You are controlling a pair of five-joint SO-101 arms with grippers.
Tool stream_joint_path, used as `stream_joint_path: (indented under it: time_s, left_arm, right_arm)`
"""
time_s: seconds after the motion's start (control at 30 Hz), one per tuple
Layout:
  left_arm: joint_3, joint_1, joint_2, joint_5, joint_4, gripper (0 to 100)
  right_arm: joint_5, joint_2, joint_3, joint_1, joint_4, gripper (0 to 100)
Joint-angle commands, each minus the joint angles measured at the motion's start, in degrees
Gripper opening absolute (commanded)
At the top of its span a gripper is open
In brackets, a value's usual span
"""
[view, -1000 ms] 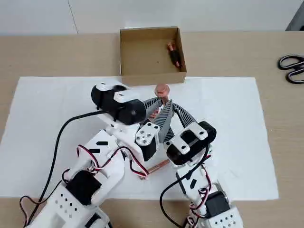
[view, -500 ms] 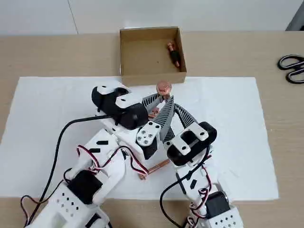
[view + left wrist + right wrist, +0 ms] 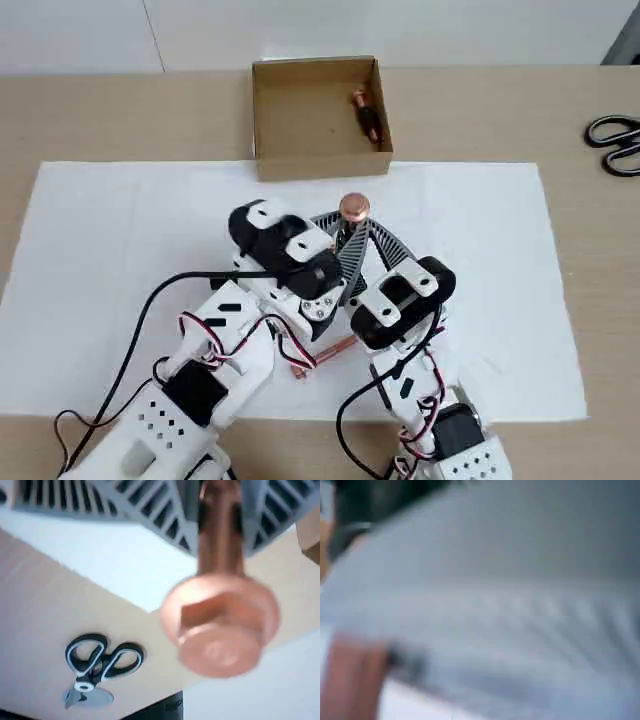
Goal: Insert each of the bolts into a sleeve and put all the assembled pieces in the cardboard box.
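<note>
Desk (image 3: 100,110): light wood, carrying a white sheet (image 3: 100,250) over which we find both arms.

Cardboard box (image 3: 320,166): open, on the desk, its near wall at the sheet's far edge.

Loose copper piece (image 3: 326,353): lying flat on the sheet between the lower parts of the two arms. We cannot tell whether it is a bolt or a sleeve.

Left hand (image 3: 343,233): closed narrow on the shank of a bolt (image 3: 352,208). We see this copper bolt held above the sheet, just short of the box, its round flanged head up and clear of the ribbed grey fingers (image 3: 150,515).

Dark-banded copper piece (image 3: 367,115): inside the box, against its right wall.

Right hand (image 3: 372,240): just beside the bolt. We cannot tell its state.

Scissors (image 3: 614,143): black-handled, on the bare desk at far right.
</note>
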State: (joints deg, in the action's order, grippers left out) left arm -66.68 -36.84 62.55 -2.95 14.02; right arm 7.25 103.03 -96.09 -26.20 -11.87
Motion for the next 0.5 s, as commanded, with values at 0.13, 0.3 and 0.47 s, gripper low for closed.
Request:
stream_joint_path:
  time_s: [0.13,0.3,0.47]
  left_arm:
    - [1.54,0.18,0.62,0.62,-0.70,4]
    - [3.56,0.18,0.62,0.35,7.74,16]
    - [5.49,0.18,0.62,0.35,9.14,17]
  right_arm:
    - [0.53,0.75,-0.35,-0.13,1.10,0.6]
    - [0.53,0.75,-0.35,-0.13,1.10,0.6]
    - [0.53,0.75,-0.35,-0.13,1.10,0.5]
